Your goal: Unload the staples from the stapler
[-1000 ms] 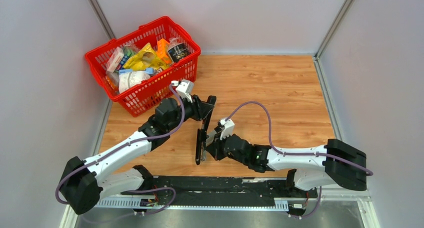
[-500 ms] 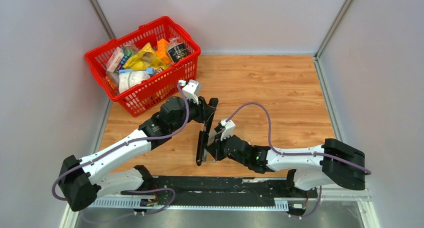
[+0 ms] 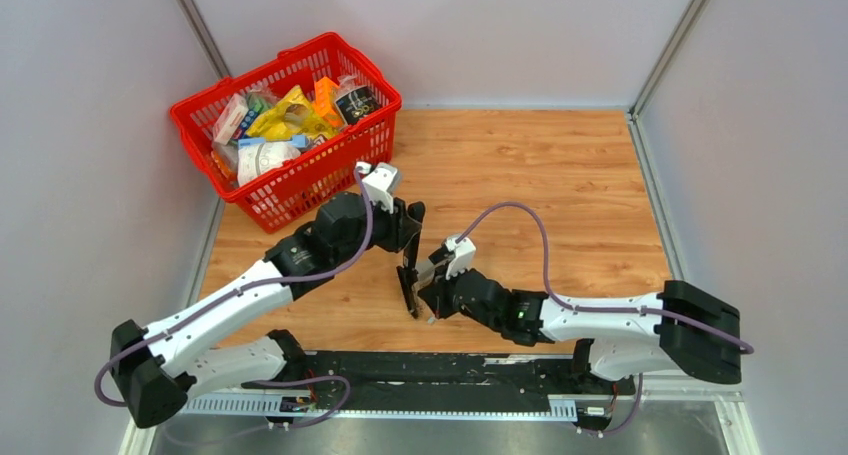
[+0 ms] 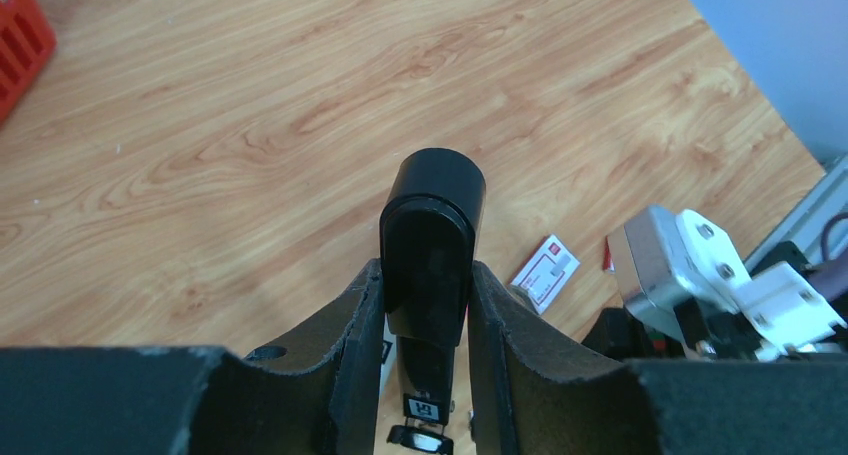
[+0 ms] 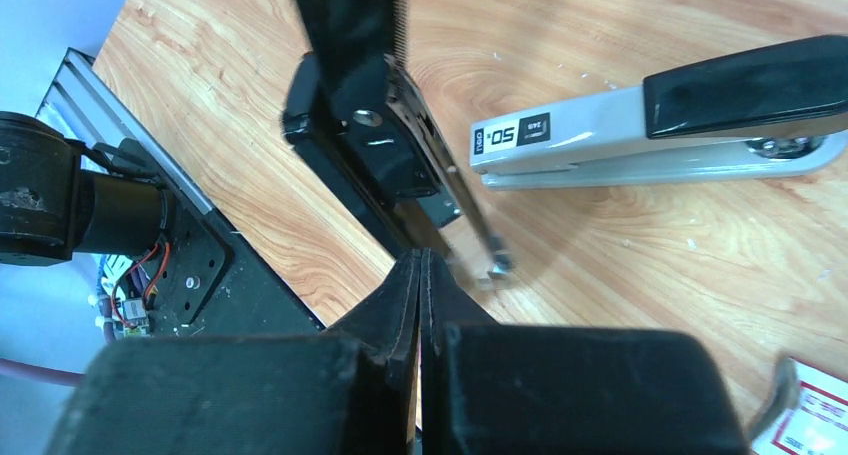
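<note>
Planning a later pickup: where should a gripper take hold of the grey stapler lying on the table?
Grip across the grey stapler at mid-length, coming from above. Its long, narrow body lies flat on the table, with bare wood along both long sides.

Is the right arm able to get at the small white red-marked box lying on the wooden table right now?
Probably yes: the white box lies flat and uncovered on the table beside the right gripper. Its jaws are shut, so they must open first.
</note>
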You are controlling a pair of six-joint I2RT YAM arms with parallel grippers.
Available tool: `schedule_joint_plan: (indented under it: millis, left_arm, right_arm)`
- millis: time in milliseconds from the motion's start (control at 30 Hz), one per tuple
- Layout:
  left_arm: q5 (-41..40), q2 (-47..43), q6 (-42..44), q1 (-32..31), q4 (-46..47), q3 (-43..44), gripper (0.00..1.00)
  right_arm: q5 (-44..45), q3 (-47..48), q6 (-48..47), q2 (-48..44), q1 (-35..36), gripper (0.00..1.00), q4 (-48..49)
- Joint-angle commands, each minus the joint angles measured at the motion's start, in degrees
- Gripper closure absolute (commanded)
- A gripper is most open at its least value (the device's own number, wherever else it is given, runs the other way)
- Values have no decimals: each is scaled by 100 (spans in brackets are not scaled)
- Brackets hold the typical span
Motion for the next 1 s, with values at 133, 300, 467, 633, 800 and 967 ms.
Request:
schedule_joint_plan:
  millis: [133,300,467,633,800,967]
  left_arm:
    - [551,-916,119,-26,-872,1102,100]
    - [843,-1189,207,-18,-1418,1612,100]
    - [685,-1479,172,-26,-1366,1587,100]
    - [561,-1699,32,-26,-1068,1324,100]
    - [456,-1848,-83,-26,-901,1200,100]
    - [456,-1928,-241,-26,-725,1033,100]
  right_arm:
    - [436,425,-365,-1003,17,100,-1036]
    - [708,671,-506,-1548,17,100,-1993]
    - [604,760,-620,-1953,17,100,-2461]
    - [455,295,-226,-1883,26,100,-2066]
    - [375,-40,179,-1620,166,100,-1538]
    - [761,-49,408,-1321,246,100,-1073]
